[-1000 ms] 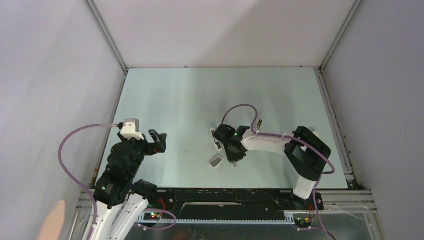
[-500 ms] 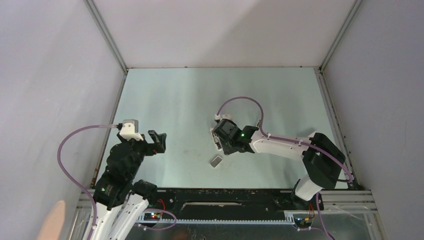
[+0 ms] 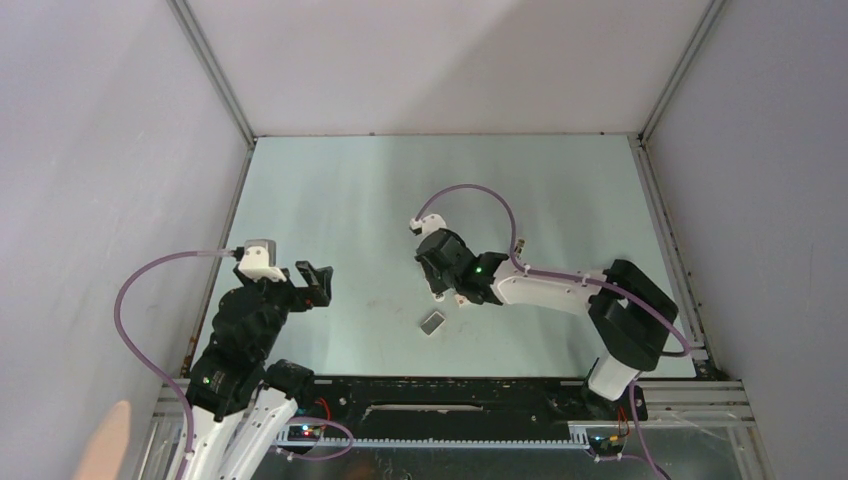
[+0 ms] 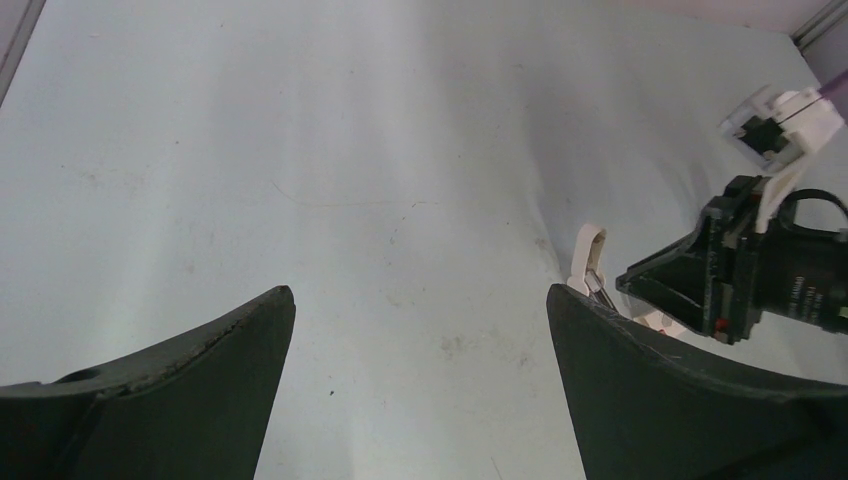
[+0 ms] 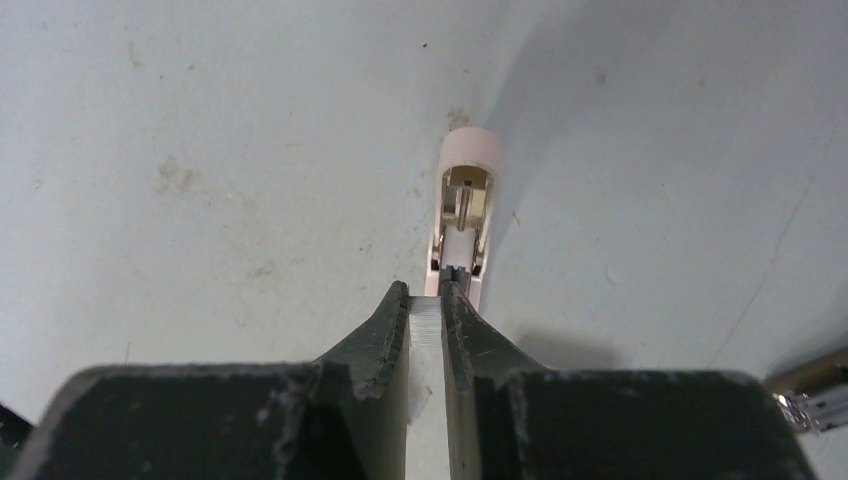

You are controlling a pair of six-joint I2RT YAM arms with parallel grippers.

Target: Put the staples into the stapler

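Observation:
In the right wrist view my right gripper (image 5: 426, 290) is shut on a thin silvery strip of staples (image 5: 425, 318), its front end just above the near end of the stapler's open channel. The pinkish-white stapler (image 5: 465, 210) lies on the table pointing away from the fingers. From above, the right gripper (image 3: 440, 283) covers most of the stapler (image 3: 438, 295). The left wrist view shows the stapler's tip (image 4: 588, 262) beside the right gripper (image 4: 640, 290). My left gripper (image 4: 420, 292) hangs open and empty, well left of it (image 3: 318, 283).
A small flat grey staple tray (image 3: 432, 321) lies on the table just in front of the right gripper. A metal part (image 5: 812, 398) shows at the right edge of the right wrist view. Grey walls enclose the pale green table (image 3: 350, 200) on three sides.
The right arm has reached forward and to the left, carrying its gripper from beside the grey tray to over the stapler. The left arm has stayed still.

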